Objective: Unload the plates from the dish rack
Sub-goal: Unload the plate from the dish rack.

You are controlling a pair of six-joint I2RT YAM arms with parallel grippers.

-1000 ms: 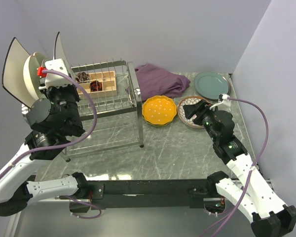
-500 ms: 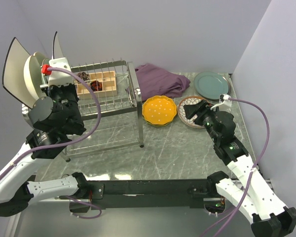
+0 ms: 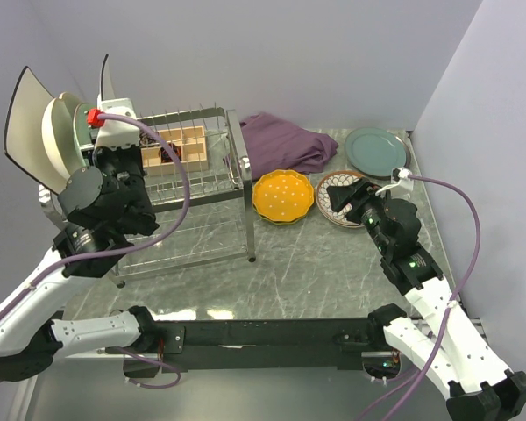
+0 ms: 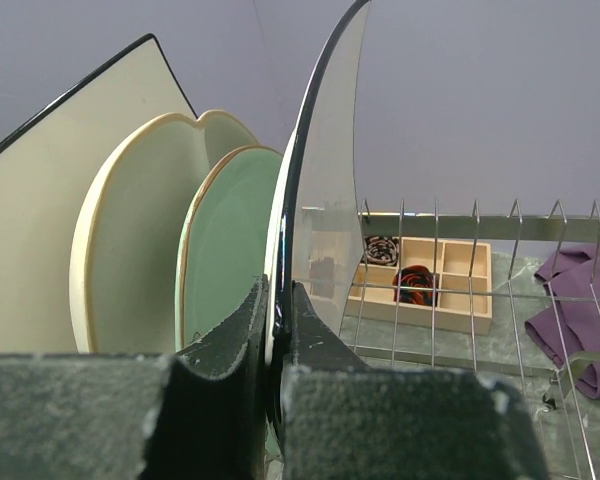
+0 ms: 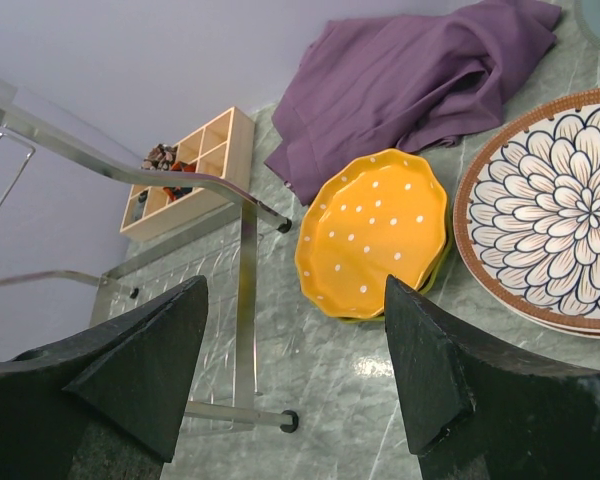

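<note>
Left gripper (image 4: pixel 280 335) clamped on bottom edge of dark-rimmed white square plate (image 4: pixel 330 150), upright at left end of silver wire dish rack (image 3: pixel 247 219). Right gripper (image 5: pixel 295 345) released, fingers spread.

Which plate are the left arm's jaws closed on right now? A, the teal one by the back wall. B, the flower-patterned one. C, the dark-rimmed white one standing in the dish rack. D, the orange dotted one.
C: in the left wrist view the jaws pinch the lower edge of the dark-rimmed white plate, which stands upright in the dish rack beside a green plate.
</note>
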